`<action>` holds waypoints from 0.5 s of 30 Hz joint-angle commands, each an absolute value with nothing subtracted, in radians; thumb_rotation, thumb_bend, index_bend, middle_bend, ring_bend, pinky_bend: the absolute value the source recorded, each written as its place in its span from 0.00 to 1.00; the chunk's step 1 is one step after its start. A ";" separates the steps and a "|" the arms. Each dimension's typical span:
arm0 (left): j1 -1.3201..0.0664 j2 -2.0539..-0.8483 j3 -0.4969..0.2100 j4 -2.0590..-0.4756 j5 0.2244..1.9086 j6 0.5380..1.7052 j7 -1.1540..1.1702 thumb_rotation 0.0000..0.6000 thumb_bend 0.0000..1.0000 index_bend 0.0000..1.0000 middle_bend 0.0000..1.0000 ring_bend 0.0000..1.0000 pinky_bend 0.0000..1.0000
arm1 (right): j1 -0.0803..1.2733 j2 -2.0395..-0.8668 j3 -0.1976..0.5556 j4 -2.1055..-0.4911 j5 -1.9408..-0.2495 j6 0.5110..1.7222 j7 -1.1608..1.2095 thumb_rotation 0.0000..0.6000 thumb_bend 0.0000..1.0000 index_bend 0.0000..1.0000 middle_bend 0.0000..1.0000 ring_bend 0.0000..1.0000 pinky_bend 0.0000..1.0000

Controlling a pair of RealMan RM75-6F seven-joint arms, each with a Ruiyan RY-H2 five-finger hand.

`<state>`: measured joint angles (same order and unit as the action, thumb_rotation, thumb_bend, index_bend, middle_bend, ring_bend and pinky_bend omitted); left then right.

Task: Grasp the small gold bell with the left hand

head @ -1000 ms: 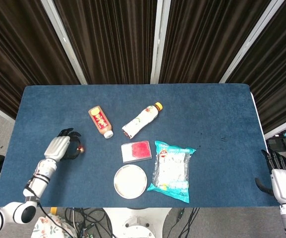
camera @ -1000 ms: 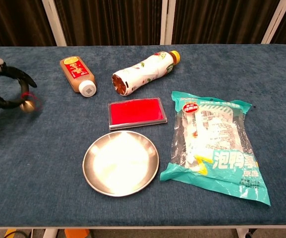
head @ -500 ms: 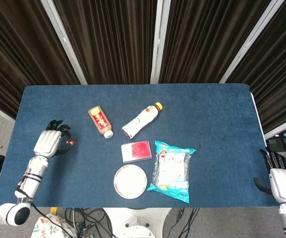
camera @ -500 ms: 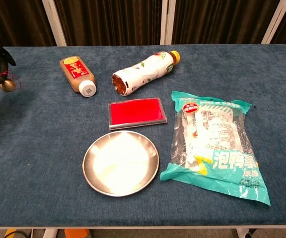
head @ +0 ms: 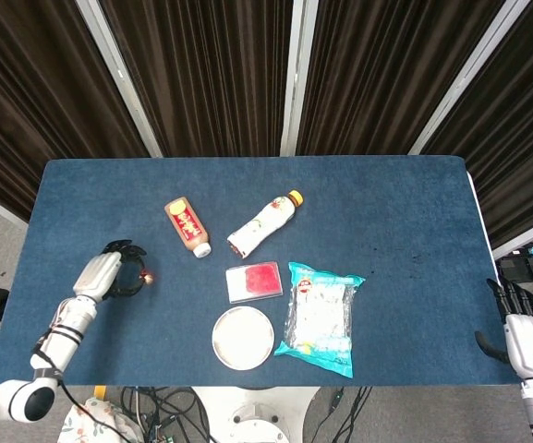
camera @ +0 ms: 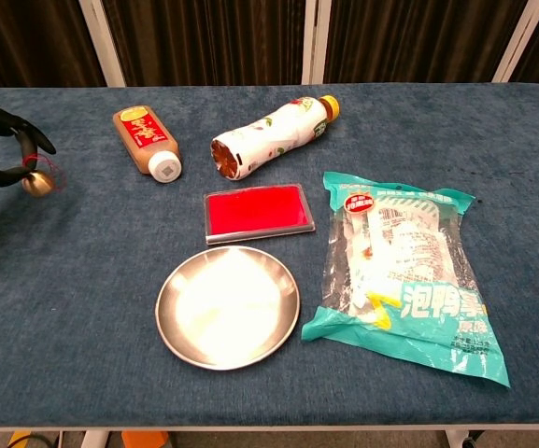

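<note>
The small gold bell with a red cord hangs at the fingertips of my left hand, which pinches it near the table's left side. In the chest view only the dark fingers show at the left edge, curved around the bell. My right hand hangs off the table's right front corner, fingers apart, holding nothing.
A brown bottle and a floral bottle lie at the table's middle. A red flat case, a steel plate and a teal snack bag sit toward the front. The blue table has bare cloth on the right.
My left hand with the bell swung back toward the far left edge, then came right and nearer again. The right hand stayed put.
</note>
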<state>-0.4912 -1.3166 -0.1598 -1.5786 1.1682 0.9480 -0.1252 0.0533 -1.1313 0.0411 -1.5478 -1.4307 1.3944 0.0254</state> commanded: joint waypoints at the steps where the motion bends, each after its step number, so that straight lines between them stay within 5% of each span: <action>1: -0.486 -1.336 -0.170 -1.598 1.147 1.002 -0.050 1.00 0.48 0.63 0.25 0.08 0.00 | 0.053 -1.131 0.041 -1.547 -1.429 1.394 0.027 1.00 0.22 0.00 0.00 0.00 0.07; 4: -0.483 -1.418 -0.156 -1.480 1.173 1.186 0.260 1.00 0.48 0.63 0.25 0.08 0.00 | 0.052 -1.131 0.041 -1.546 -1.432 1.396 0.029 1.00 0.22 0.00 0.00 0.00 0.07; 7: -0.467 -1.406 -0.206 -1.612 1.056 1.084 0.068 1.00 0.49 0.63 0.24 0.08 0.00 | 0.051 -1.131 0.041 -1.544 -1.431 1.397 0.032 1.00 0.22 0.00 0.00 0.00 0.07; 10: -0.478 -1.443 -0.153 -1.487 1.184 1.249 0.348 1.00 0.51 0.63 0.23 0.08 0.00 | 0.052 -1.133 0.039 -1.541 -1.431 1.394 0.033 1.00 0.21 0.00 0.00 0.00 0.07; 15: -0.472 -1.396 -0.195 -1.586 1.101 1.125 0.134 1.00 0.51 0.63 0.23 0.08 0.00 | 0.052 -1.133 0.040 -1.543 -1.433 1.395 0.033 1.00 0.22 0.00 0.00 0.00 0.07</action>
<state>-0.4762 -1.4100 -0.1769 -1.5546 1.1455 1.1667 0.2749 0.0522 -1.1327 0.0403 -1.5424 -1.4328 1.3949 0.0328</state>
